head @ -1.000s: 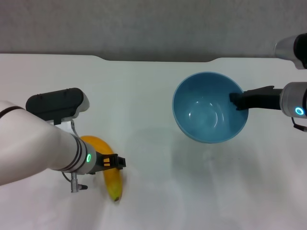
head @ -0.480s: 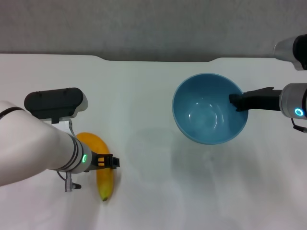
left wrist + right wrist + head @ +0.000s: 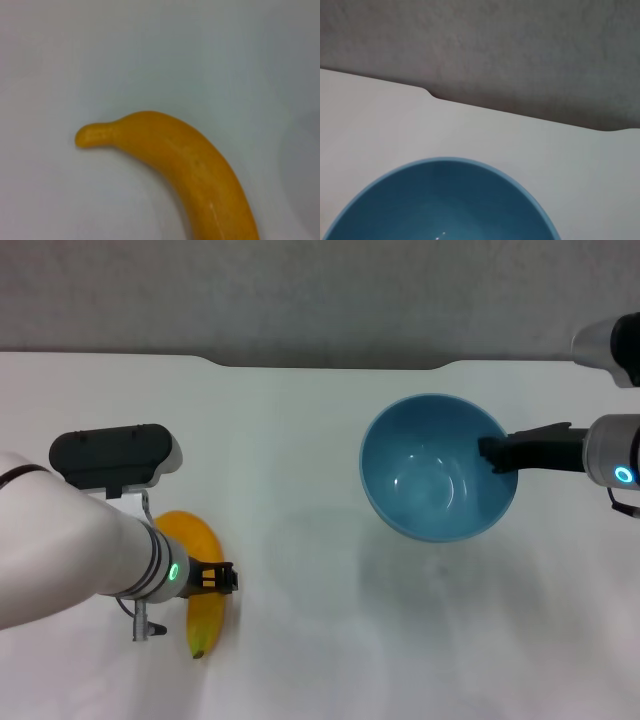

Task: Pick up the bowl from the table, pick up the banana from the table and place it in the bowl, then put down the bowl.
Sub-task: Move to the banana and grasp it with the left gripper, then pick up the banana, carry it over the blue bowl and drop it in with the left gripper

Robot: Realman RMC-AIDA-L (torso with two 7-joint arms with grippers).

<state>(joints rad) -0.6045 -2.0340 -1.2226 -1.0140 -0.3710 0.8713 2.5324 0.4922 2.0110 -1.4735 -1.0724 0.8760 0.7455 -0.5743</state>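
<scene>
Head view: curved yellow-orange banana (image 3: 200, 592), glossy blue bowl (image 3: 432, 468).

Even soft light, faint shadows, wrist views blurred

The left arm fills the lower left of the head view, its gripper (image 3: 222, 578) low at the banana (image 3: 197, 580). The right gripper (image 3: 492, 452), at the right edge, is clamped on the bowl (image 3: 437, 466) rim.
</scene>
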